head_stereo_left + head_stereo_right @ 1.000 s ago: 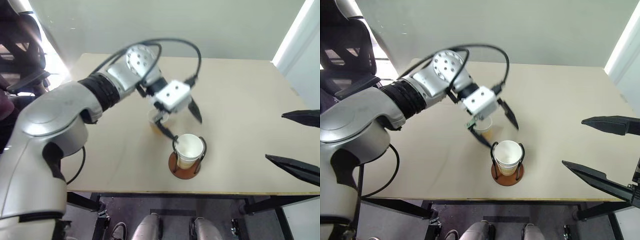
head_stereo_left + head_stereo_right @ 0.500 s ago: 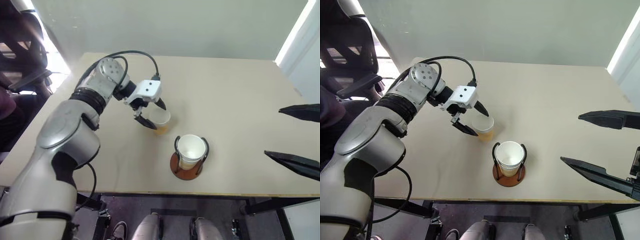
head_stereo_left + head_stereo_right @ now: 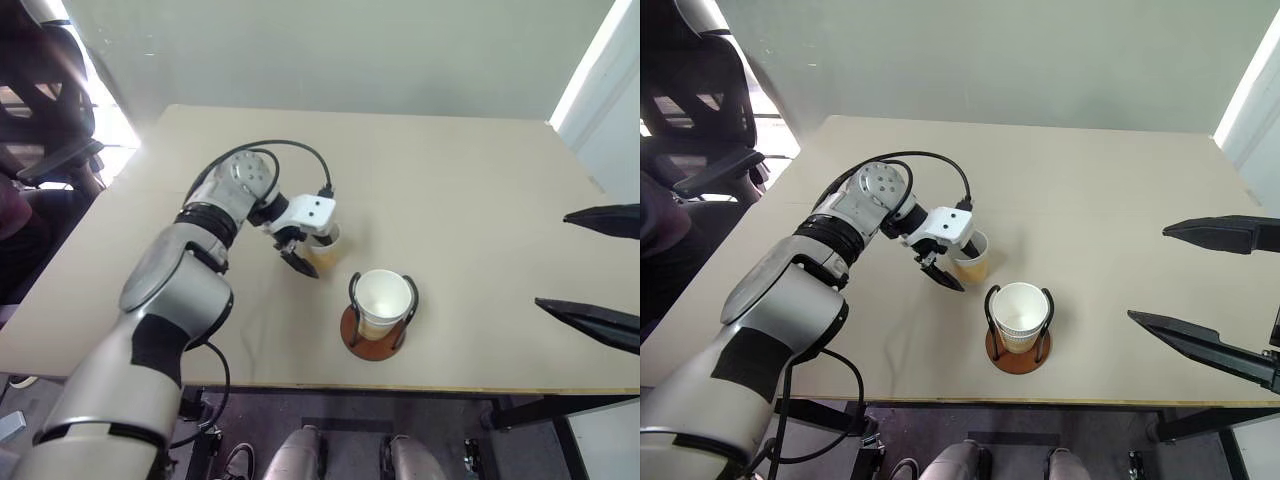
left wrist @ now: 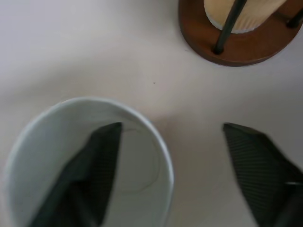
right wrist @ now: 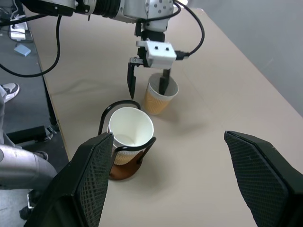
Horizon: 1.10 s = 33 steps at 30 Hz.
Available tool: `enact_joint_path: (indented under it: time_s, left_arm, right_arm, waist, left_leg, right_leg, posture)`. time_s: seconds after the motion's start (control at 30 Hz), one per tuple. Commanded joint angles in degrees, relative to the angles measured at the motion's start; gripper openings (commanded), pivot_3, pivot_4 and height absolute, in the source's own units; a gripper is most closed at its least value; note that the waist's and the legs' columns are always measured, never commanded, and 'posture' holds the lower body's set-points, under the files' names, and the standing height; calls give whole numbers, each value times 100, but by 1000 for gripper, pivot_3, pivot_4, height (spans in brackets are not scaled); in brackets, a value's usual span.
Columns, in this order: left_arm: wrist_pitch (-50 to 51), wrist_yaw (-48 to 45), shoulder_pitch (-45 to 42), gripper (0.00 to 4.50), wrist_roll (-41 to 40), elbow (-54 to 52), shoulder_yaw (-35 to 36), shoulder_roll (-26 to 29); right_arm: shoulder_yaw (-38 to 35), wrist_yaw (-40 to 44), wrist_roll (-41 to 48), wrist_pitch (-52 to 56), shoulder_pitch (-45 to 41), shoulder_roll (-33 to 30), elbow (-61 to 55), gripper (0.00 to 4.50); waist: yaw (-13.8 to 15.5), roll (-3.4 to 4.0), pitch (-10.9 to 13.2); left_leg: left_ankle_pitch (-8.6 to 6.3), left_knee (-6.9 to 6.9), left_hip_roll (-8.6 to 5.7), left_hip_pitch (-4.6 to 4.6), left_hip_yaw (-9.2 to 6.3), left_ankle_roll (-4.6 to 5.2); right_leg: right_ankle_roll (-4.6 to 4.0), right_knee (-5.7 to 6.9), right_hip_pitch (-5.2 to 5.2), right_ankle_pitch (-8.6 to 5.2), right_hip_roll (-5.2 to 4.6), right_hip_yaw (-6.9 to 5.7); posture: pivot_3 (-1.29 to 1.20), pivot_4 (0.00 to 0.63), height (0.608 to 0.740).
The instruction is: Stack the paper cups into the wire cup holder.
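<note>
Straddling the wall of the loose cup, the left gripper has one finger down inside the mouth and the other outside, on the side toward the holder; the jaws stand apart, not yet pinched on the paper. That cup sits upright on the table, just beside the holder and on its far side, while the holder already carries a cup between its wire loops. The right gripper hangs wide open, well apart from the holder and touching nothing. Thin paper is the risk: a hard pinch on one wall could crease the rim or ovalise the cup, so it may not nest cleanly. A slanted squeeze might tip it toward the holder, and the outer finger, so near the loops, could snag a wire and drag the base.
</note>
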Motion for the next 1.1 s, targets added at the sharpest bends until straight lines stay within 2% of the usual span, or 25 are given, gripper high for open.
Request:
enact_joint_path:
  time_s: [0.03,0.2,0.27,0.37,0.47,0.6,0.77,0.8,0.83,0.87,0.9,0.93,0.97,1.0,1.03,1.1]
  left_arm:
    - [-80,18,-146,2206,358,-5,438,-3]
    - [-1,-96,-372,425,753,29,864,69]
    - [-9,-209,-402,46,878,38,969,95]
    - [-56,-263,-456,46,807,31,1041,119]
    - [-76,-263,-642,46,255,-103,992,197]
    - [270,-263,-1030,46,-1327,-822,489,463]
    - [1309,-263,-1546,46,-4282,-2512,-287,1013]
    - [1467,-263,-1562,46,-4771,-2846,-441,1135]
    - [1602,-263,-1544,46,-5258,-3306,-642,1295]
    - [1681,-263,-1535,46,-5592,-3617,-805,1415]
    - [1753,-263,-1529,46,-5874,-3884,-942,1520]
    - [1839,-263,-1521,46,-6138,-4184,-1088,1638]
    - [1762,-263,-1539,46,-6253,-4409,-1374,1738]
    - [1686,-263,-1564,46,-6341,-4563,-1608,1817]
    - [1617,-263,-1592,46,-6402,-4637,-1805,1863]
    - [1548,-263,-1649,46,-6516,-4657,-2073,1899]
  right_arm:
    - [-321,-32,132,164,-146,-149,147,3869]
    - [-386,-104,236,314,-248,-162,155,3869]
    - [-392,-110,236,345,-277,-161,157,3869]
    - [-399,-118,235,371,-303,-151,153,3869]
    - [-442,-87,186,428,-316,-132,149,3869]
    - [-471,1,74,494,-343,-126,160,3869]
    - [-373,104,-139,399,-387,-96,146,3869]
    - [-349,119,-179,374,-391,-88,141,3869]
    - [-341,133,-206,362,-393,-80,131,3869]
    - [-336,146,-226,354,-394,-74,124,3869]
    - [-331,151,-234,349,-397,-73,118,3869]
    - [-357,159,-227,365,-402,-77,110,3869]
    - [-403,163,-219,405,-406,-82,94,3869]
    - [-436,167,-215,435,-408,-86,83,3869]
    - [-446,158,-208,448,-413,-90,76,3869]
    - [-486,120,-160,488,-420,-91,53,3869]
  waist:
    - [2,0,0]
    - [-2,-1,0]
    - [-1,1,0]
    - [-3,2,-1]
    - [-6,1,1]
    - [-5,-6,2]
    - [3,3,-3]
    - [5,8,-7]
    - [15,11,-9]
    - [0,21,-9]
    - [-2,27,-8]
    - [4,26,-3]
    - [-16,25,-3]
    - [-19,30,-3]
    - [-15,35,-2]
    - [-27,33,2]
  left_leg:
    - [1,-1,2,1,-1,1]
    - [1,0,-1,1,4,3]
    - [0,1,3,-1,1,4]
    - [-3,-1,3,4,5,8]
    - [-4,0,6,1,6,9]
    - [-3,2,2,-15,13,7]
    - [-15,4,-2,-34,-1,12]
    - [-17,-2,-12,-30,15,12]
    - [-26,3,-6,-31,10,15]
    - [-31,2,-6,-18,2,10]
    - [-36,-9,-17,4,34,13]
    - [-45,1,-1,6,33,15]
    - [-45,0,6,14,32,15]
    - [-44,-11,-6,29,70,18]
    - [-47,-1,12,32,61,18]
    - [-44,-4,3,45,83,23]
  right_leg:
    - [0,0,0,0,-3,1]
    - [0,0,-2,-1,0,5]
    - [0,-1,-3,0,-7,8]
    - [-1,-1,-4,-1,-7,10]
    - [-1,0,-8,-1,-6,10]
    - [-3,1,-22,3,2,5]
    - [8,-2,-29,12,-11,8]
    - [7,-3,-32,12,14,-6]
    - [11,-3,-29,10,-9,-2]
    - [15,-3,-19,6,-13,13]
    - [14,-1,-11,0,23,-14]
    - [16,4,-2,-8,-6,4]
    - [18,9,1,-9,-10,23]
    - [16,10,3,-9,43,-13]
    - [16,11,10,-15,-4,15]
    - [21,12,12,-18,25,1]
  posture:
    - [0,150,740]
    - [0,150,740]
    - [0,150,740]
    - [0,150,740]
    - [0,150,740]
    - [0,150,740]
    - [0,150,740]
    - [0,150,740]
    - [0,150,740]
    - [0,150,740]
    - [0,150,740]
    - [0,150,740]
    - [0,150,740]
    - [0,150,740]
    - [0,150,740]
    - [0,150,740]
